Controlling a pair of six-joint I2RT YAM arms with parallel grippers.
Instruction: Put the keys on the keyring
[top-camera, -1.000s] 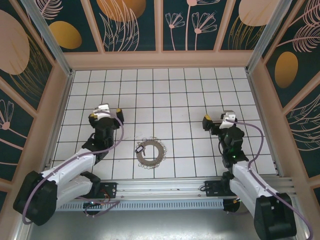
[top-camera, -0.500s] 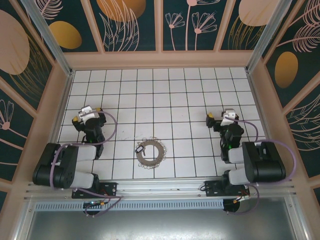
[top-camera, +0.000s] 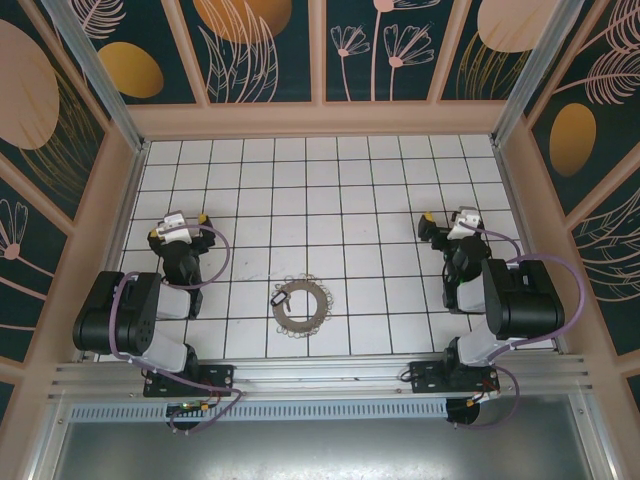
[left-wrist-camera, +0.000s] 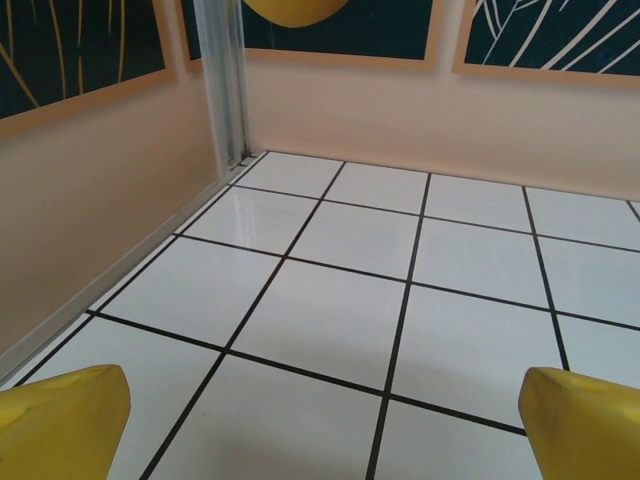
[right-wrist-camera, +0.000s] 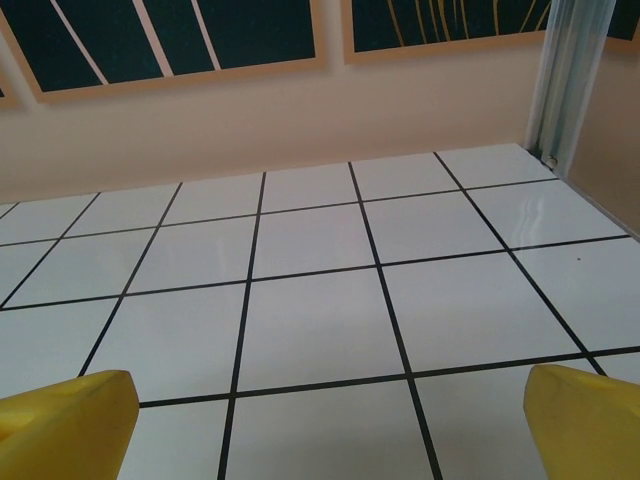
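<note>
The keyring (top-camera: 318, 300) lies between left gripper (top-camera: 178, 226) and right gripper (top-camera: 450, 222), both released.

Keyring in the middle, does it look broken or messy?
Nothing stands out. The keyring lies flat on the tiled floor, its round shape looking whole, with the keys at its left rim. Nothing is spilled.

The keys (top-camera: 281, 298) rest on the keyring (top-camera: 322, 306), between left claw (top-camera: 178, 226) and right claw (top-camera: 447, 221).

one keyring (top-camera: 320, 304), one key (top-camera: 279, 298), two hands (top-camera: 178, 226) (top-camera: 447, 222)
</note>
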